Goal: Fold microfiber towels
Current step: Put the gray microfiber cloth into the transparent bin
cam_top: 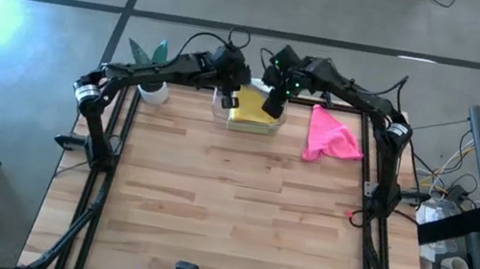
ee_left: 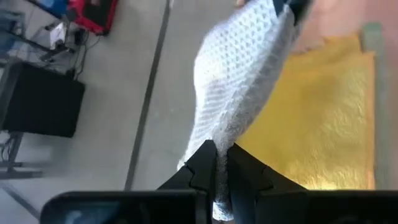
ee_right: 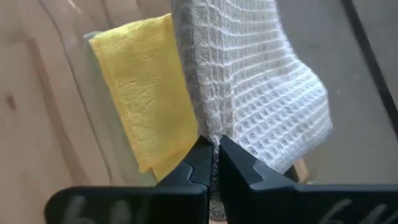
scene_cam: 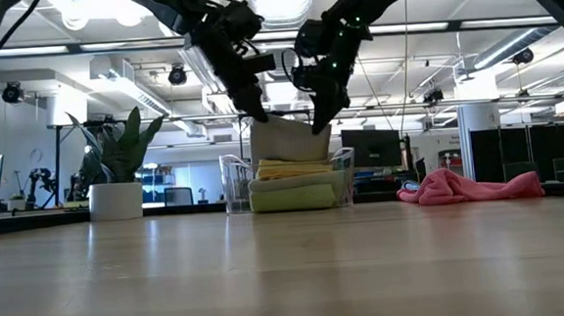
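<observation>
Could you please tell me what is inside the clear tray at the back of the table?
The clear tray holds a folded yellow towel on top of a light green one. Anything beneath those is covered.

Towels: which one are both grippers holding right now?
The grey towel, pinched by left gripper and right gripper above the tray. Yellow towel lies in it; pink towel lies loose.

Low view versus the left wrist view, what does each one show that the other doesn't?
Only the low view shows the pink towel crumpled on the table, the potted plant, the lime green towel in the clear tray, and the right gripper. Only the left wrist view shows the grey towel's waffle weave up close. Both show the left gripper shut on the grey towel above the folded yellow towel.
</observation>
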Controlling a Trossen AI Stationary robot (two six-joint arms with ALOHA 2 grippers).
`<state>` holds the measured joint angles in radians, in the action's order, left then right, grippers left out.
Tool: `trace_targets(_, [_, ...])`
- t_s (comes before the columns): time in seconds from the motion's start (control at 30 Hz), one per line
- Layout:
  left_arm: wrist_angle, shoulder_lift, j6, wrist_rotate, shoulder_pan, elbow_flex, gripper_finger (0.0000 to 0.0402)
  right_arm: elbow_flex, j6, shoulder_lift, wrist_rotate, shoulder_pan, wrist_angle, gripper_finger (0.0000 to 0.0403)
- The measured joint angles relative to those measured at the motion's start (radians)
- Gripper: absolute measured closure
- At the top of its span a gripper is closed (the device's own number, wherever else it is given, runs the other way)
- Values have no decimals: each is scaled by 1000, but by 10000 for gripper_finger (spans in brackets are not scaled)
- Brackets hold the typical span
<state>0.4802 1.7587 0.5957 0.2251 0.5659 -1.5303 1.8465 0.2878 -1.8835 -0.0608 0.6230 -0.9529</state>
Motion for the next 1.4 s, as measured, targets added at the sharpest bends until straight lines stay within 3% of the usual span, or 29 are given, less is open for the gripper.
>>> trace_targets(0.07, [41,0,24,-33,0,0,389,-13,0,0,-29,-1,-1,394])
trace_targets(0.2, [182,-4,-3,-194,-2,2,389,-35,-9,0,-175,-2,-26,394])
trace_targets(0.33, [208,6,-13,-216,-19,48,389,-63,-14,0,-208,-21,-38,394])
trace_targets(1.07, [196,7,-14,-285,-39,134,389,-124,-132,-46,-212,-45,-25,394])
trace_targets(1.4, [133,7,-14,-269,-40,141,388,-100,-120,-43,-140,-43,-41,384])
